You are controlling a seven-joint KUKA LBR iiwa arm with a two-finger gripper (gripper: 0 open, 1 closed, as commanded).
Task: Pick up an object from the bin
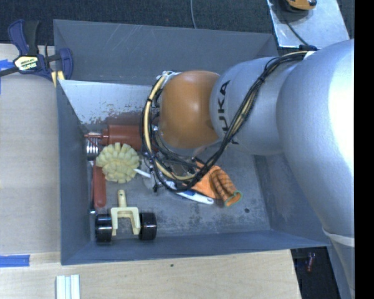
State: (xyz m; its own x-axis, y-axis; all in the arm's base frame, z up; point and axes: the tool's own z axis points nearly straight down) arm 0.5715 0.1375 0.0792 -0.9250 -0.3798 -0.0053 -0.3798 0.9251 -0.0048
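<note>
Beneath the arm's orange wrist cover, the pincer sits low in the bin, masked by cables; open or closed, I cannot tell. Just left lies a cream knobbly ball, with a brown block behind, a black-wheeled axle in front, and an orange ribbed-cuff glove right, partly covered.

Arm enters from the right. Its orange wrist cover, ringed with cable loops, sits over the middle of the grey bin.

Gripper is low under the cover, between a cream spiky ball on the left and an orange glove on the right.

- Blue-and-white pen-like piece: just beside the glove.
- Brown cylinder and metal coil: just beyond the ball.
- Red-brown stick: near the left wall.
- Cream axle with two black wheels: front left.
</note>
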